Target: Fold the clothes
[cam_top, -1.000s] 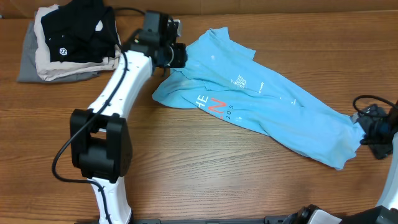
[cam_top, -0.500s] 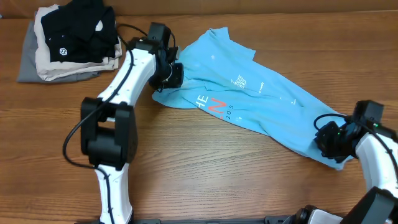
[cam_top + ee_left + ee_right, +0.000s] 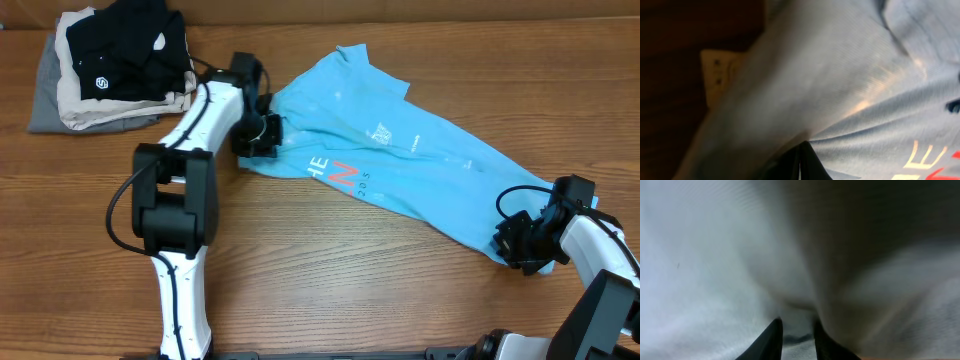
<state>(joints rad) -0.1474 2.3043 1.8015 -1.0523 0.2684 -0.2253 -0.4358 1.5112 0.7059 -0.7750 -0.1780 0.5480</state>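
Observation:
The clothes, a sky-blue T-shirt (image 3: 420, 165) with white and red lettering, lie spread slantwise across the middle of the table. My left gripper (image 3: 262, 135) sits at the shirt's left edge, its jaws shut with blue fabric pinched between them. In the left wrist view the fingertips (image 3: 800, 160) meet under a rising fold of the shirt (image 3: 865, 75). My right gripper (image 3: 515, 243) is at the shirt's lower right end. In the right wrist view its jaws (image 3: 797, 335) stand narrowly apart with a bunch of the shirt (image 3: 705, 255) gripped between them.
A pile of folded garments (image 3: 110, 65) lies at the back left corner, black with a small white logo on top, beige and grey beneath. The wooden table (image 3: 350, 290) runs bare toward the front edge. A black cable (image 3: 515, 195) loops over the right arm.
The left gripper slid down along the shirt's left edge and closed on it. The right arm came in from the right edge and closed on the shirt's lower right end.

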